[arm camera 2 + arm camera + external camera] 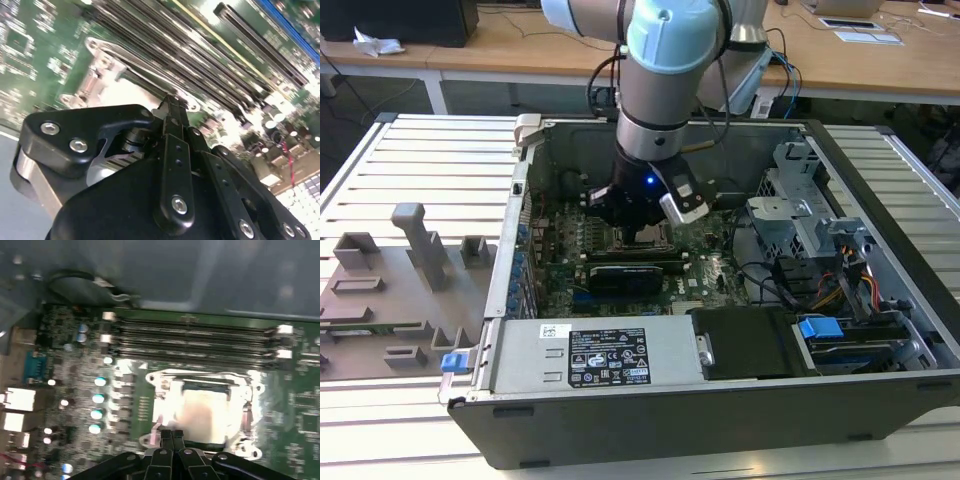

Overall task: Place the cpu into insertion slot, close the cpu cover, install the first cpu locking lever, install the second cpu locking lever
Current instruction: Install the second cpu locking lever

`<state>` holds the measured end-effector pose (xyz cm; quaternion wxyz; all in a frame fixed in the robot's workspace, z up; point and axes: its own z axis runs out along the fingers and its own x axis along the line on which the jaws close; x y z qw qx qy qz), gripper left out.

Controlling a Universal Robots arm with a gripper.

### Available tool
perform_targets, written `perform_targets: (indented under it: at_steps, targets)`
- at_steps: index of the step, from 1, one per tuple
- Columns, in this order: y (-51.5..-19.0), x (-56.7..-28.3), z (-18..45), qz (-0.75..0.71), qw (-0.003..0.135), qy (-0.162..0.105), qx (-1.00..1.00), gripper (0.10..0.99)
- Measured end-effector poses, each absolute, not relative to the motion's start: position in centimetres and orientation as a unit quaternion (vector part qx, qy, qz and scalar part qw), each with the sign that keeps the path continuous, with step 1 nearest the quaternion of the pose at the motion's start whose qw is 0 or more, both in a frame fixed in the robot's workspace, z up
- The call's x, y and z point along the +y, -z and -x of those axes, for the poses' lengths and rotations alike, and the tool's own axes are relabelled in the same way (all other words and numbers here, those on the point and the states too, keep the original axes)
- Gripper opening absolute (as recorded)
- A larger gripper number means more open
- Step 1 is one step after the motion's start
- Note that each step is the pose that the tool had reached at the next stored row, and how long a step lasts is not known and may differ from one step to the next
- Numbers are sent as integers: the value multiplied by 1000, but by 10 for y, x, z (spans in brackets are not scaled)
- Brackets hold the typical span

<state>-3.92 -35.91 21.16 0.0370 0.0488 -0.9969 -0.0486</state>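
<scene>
Nearest the exterior camera, the dark grey steel wall of an open desktop computer case (720, 425) lies on a white slatted metal table (420, 150), with a grey power supply box bearing a white label (590, 355) just inside it and a blue-tabbed drive bay (825, 330) toward the exterior view's right. On the exterior view's left, a grey moulded fixture plate with upright pegs (405, 270) sits beside the case. Deeper in, the green circuit board (560, 265) fills the case floor, and the black two-fingered gripper (648, 236) of the pale blue and silver robot arm (665, 60) reaches straight down onto it, wrist vertical, a blue light glowing on its body. In the first wrist view the gripper's black fingertips (171, 436) are pressed together, touching the near edge of the silvery metal-rimmed insertion slot (155, 385), where the silvery-grey square cpu (205, 407) lies flat inside, glaring under the light; whether the thin cpu cover is down over it cannot be told. Long narrow black memory slots (195, 337) run just beyond the socket. Behind the case stand light wooden desks (520, 40) with papers and cables.
</scene>
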Motion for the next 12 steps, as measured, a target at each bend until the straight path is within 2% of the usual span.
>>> perform_targets:
  at_steps: [5,9,12]
  targets:
    - [-211,-359,8,-48,54,49,-996,106]
    - [-212,-358,0,-48,56,49,-996,106]
    - [-226,-358,0,-48,56,49,-996,106]
